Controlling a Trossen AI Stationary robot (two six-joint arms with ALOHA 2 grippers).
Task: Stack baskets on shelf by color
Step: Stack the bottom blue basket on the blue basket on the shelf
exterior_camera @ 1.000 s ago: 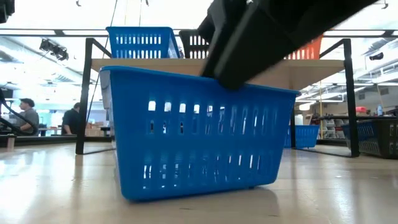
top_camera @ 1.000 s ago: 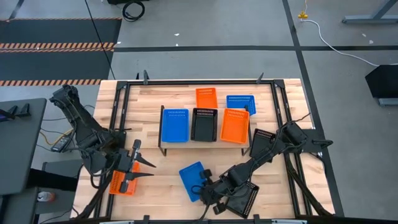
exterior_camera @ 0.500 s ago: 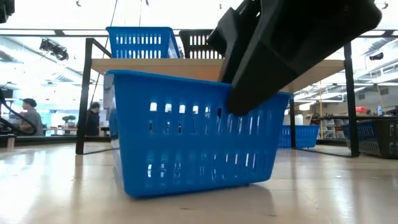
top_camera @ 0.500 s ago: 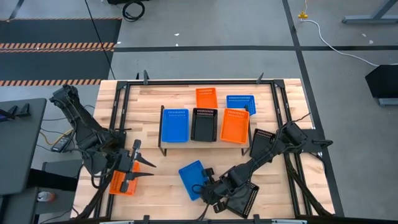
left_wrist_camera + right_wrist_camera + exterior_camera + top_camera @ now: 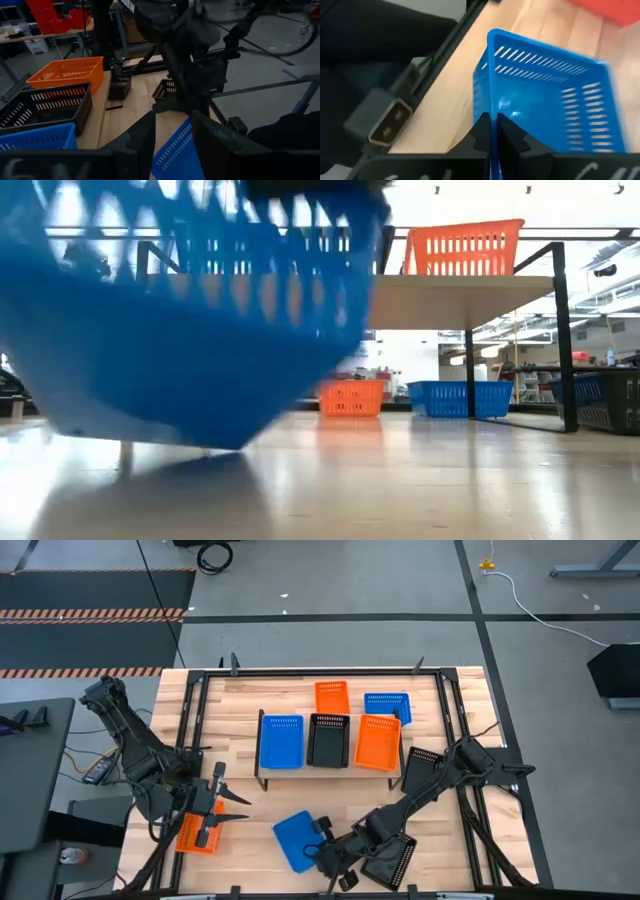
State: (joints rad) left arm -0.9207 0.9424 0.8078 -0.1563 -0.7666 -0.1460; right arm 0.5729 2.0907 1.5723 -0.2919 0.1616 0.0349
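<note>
Pinching blue basket (image 5: 550, 110) wall – right gripper (image 5: 494, 131), wrist view only.

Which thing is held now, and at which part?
The right gripper holds the blue basket by the rim of one wall. The left gripper holds nothing.

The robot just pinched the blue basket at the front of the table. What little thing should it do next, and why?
Probably lift it a bit higher. The right tool is shut on the wall of the loose blue basket, which looks tilted and barely off the table. The shelf stands higher, and a blue basket on the shelf waits there to be stacked on.
</note>
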